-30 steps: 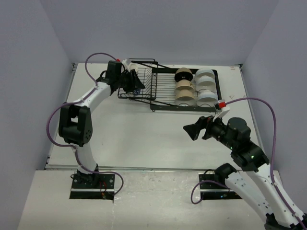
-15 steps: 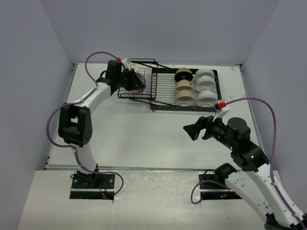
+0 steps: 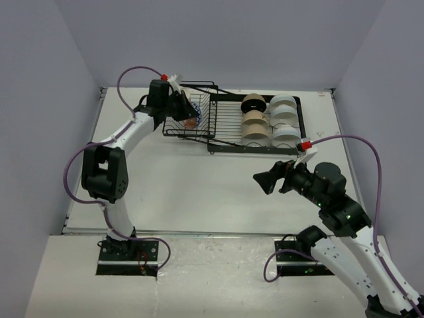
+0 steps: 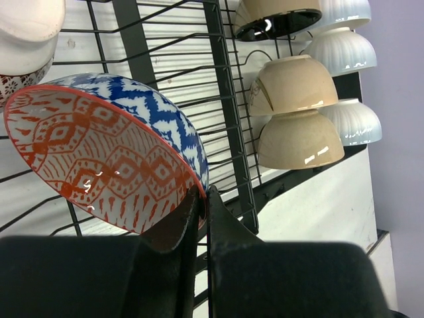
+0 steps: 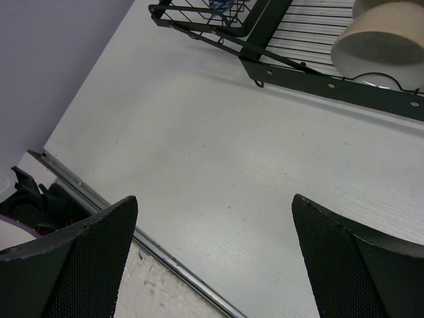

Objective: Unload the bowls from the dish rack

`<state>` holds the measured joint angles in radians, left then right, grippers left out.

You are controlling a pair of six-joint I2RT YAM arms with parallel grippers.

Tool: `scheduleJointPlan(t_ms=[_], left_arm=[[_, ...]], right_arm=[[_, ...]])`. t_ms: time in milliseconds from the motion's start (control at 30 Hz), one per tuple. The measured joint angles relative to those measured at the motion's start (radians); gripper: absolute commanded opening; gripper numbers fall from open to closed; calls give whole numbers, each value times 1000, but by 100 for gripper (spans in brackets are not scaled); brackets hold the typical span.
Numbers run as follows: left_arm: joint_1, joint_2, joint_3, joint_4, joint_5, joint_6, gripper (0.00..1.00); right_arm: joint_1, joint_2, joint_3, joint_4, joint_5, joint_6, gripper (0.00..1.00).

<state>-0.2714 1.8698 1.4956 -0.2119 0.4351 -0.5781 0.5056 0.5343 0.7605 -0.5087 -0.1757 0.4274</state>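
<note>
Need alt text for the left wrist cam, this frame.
The left gripper is shut on the rim of a blue zigzag bowl with an orange-patterned inside, tilted inside the black wire dish rack. Beyond it, beige bowls and white ribbed bowls stand on edge in the rack's other section.

Black wire dish rack (image 3: 228,126), upper centre of top view: three beige glossy ceramic bowls (image 3: 254,123) and three white ribbed bowls (image 3: 285,119), on edge in two columns. Blue zigzag-patterned bowl (image 4: 106,149), red-patterned inside, tilted in the raised basket at left.
</note>
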Motion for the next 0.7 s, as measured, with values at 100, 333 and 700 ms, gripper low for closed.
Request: scheduleJointPlan(t_ms=[100, 333, 700], left_arm=[[-4, 8, 10, -3, -9, 0, 0], [-26, 9, 12, 2, -30, 19, 0], [-37, -125, -136, 134, 0, -8, 0]], right_arm=[[0, 0, 0, 0, 0, -1, 99], [0, -8, 0, 0, 0, -2, 99], [0, -16, 0, -2, 0, -3, 99]])
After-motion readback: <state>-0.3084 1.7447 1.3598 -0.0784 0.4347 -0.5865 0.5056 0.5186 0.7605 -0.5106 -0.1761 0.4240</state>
